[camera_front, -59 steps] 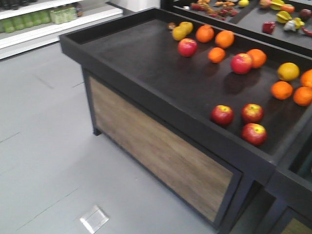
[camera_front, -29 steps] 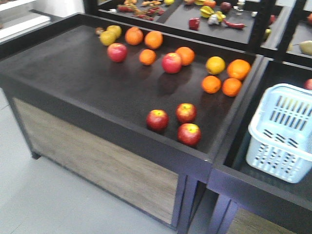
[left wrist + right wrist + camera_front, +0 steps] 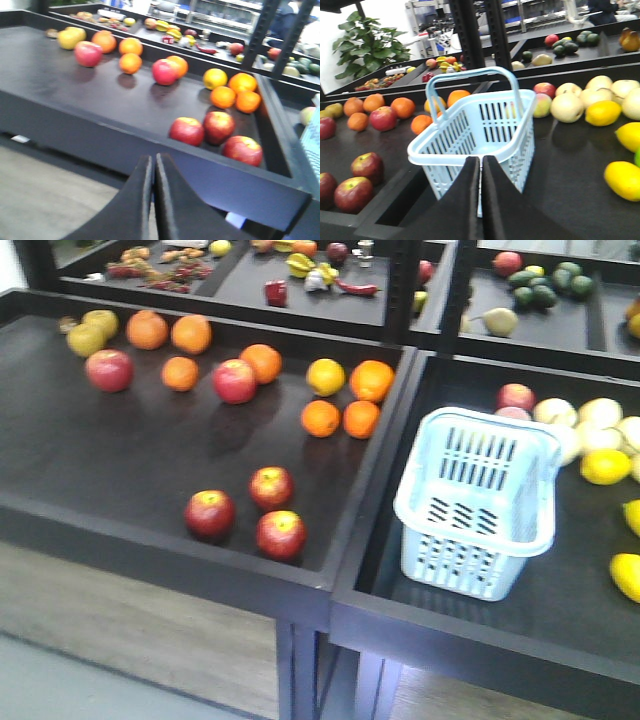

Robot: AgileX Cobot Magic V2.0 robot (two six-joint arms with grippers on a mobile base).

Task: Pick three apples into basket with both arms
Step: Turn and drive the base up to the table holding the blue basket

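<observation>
Left gripper (image 3: 151, 159), mine: fingers pressed together, holding nothing

Right gripper (image 3: 481, 159), mine: likewise closed and bare

Progress, as I judge it: 0 of 3 placed, all 3 picks remain

Basket (image 3: 451, 134): just ahead of my right fingers, upright, nothing inside

Apples (image 3: 218, 127): ahead and to the right of my left fingers, past the black bin wall (image 3: 100, 132), 3 clustered close together

Beyond them: oranges (image 3: 223, 97), brighter apples (image 3: 164, 71)

Right of the basket: lemons (image 3: 603, 112), pale fruit (image 3: 567, 107)

In the way: that wall, plus the divider (image 3: 372, 470) between apples and basket
</observation>
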